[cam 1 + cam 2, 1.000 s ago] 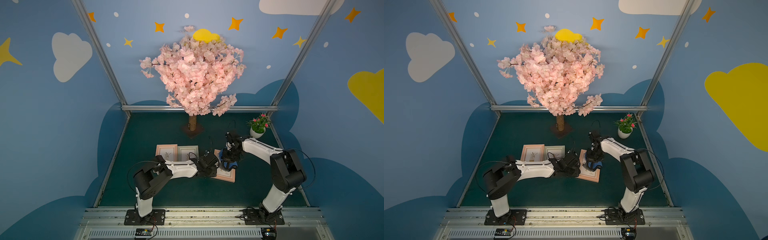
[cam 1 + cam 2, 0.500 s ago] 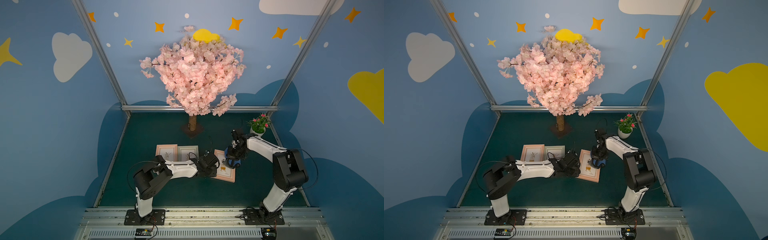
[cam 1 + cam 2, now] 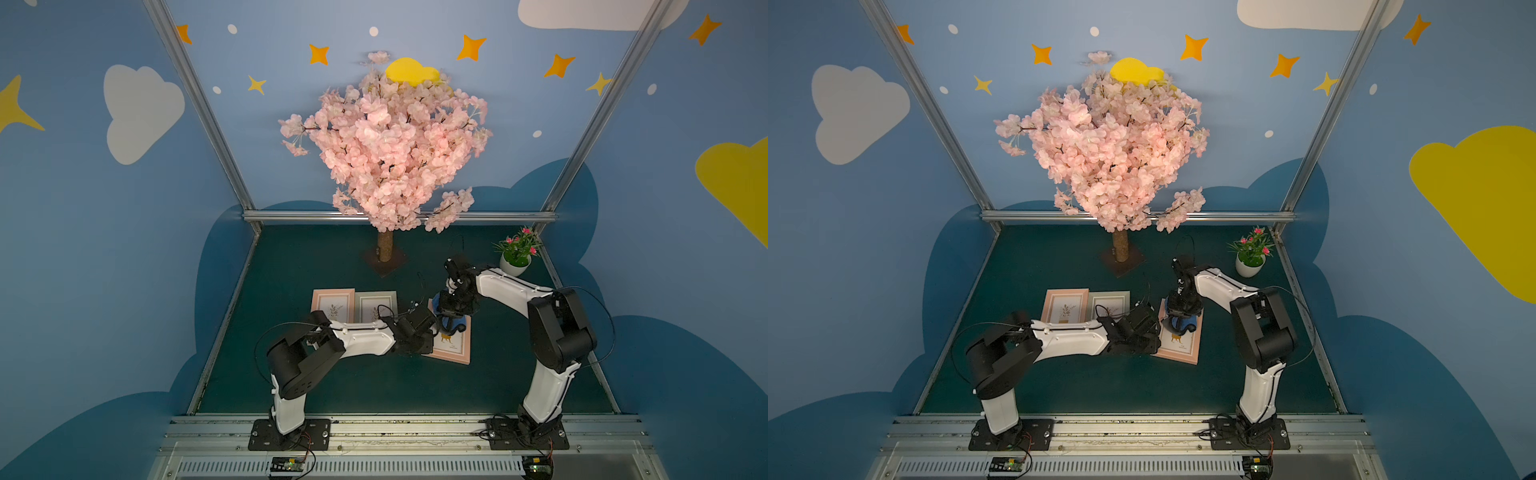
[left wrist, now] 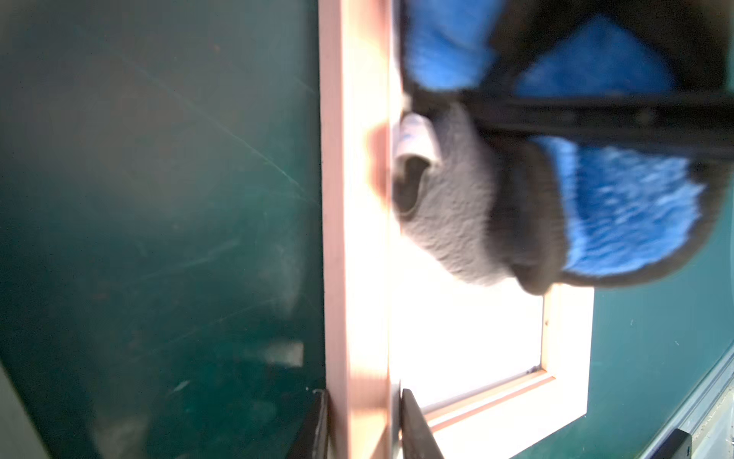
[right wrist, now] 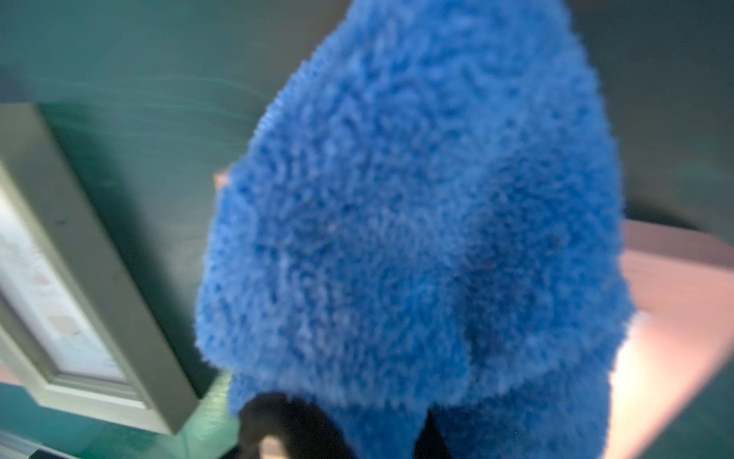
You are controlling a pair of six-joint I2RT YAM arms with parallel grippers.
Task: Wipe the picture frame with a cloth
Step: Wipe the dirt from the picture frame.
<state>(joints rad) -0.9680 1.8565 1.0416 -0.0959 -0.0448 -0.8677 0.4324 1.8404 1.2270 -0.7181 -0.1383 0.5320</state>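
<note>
left wrist view: my left gripper (image 4: 361,421) clamps a long rail of the flat pink rectangular picture frame (image 4: 353,238), long axis running front to back, while my right gripper (image 5: 357,433) pinches the bunched blue plush cloth (image 5: 417,238) hanging onto its far half.

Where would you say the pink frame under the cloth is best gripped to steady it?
By the long border rail of the pink frame on the left arm's side, approached from that edge: the rail is narrow enough to straddle, as the left gripper does, and there it is clear of the cloth.
</note>
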